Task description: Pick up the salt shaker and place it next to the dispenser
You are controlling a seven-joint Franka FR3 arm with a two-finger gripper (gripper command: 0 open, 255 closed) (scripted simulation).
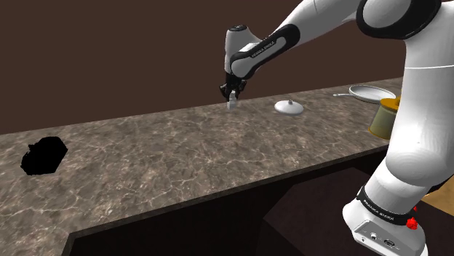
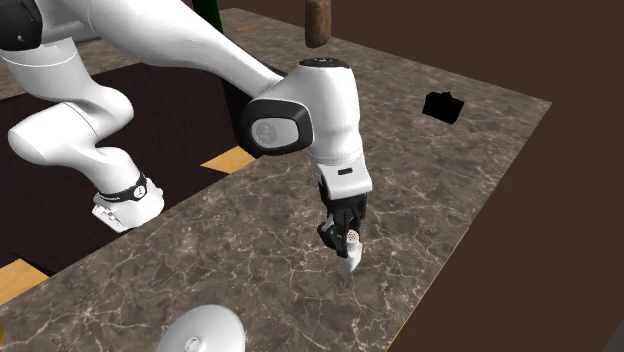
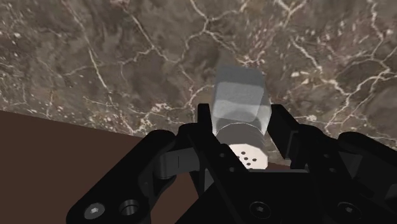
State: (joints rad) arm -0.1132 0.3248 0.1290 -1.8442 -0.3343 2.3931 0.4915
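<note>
The worktop (image 1: 182, 160) runs long and flat across my shoulder view. It is brown stone with a polished look, laced with pale branching veins. Its front edge is straight and dark, stepping around a shadowed recess where the stand sits. Behind it rises a plain dark brown wall (image 1: 109, 51), matte and without texture. In the second exterior view I can see tan, wood-coloured patches of floor (image 2: 232, 158) beyond the worktop's inner edge.

The arm (image 1: 411, 138) is smooth white with dark joints and reaches out to the strip of worktop nearest the wall. At the shoulder view's right end lie a shallow grey pan (image 1: 369, 92) and a rounded yellow pot (image 1: 384, 118). Nearer the middle is a low domed white lid (image 1: 289, 108) with a small knob. Far off at the shoulder view's left sits the dispenser (image 1: 44, 155), a flat black lump with no detail.

The jaws are pinching the shaker (image 3: 238, 102), one black finger on each side of it. Its body is a clear, glassy, square-shouldered block, and its round white cap, dotted with small holes, faces the wrist camera. It stands by the wall edge, well apart from the dispenser. I cannot tell whether its base touches the stone.
</note>
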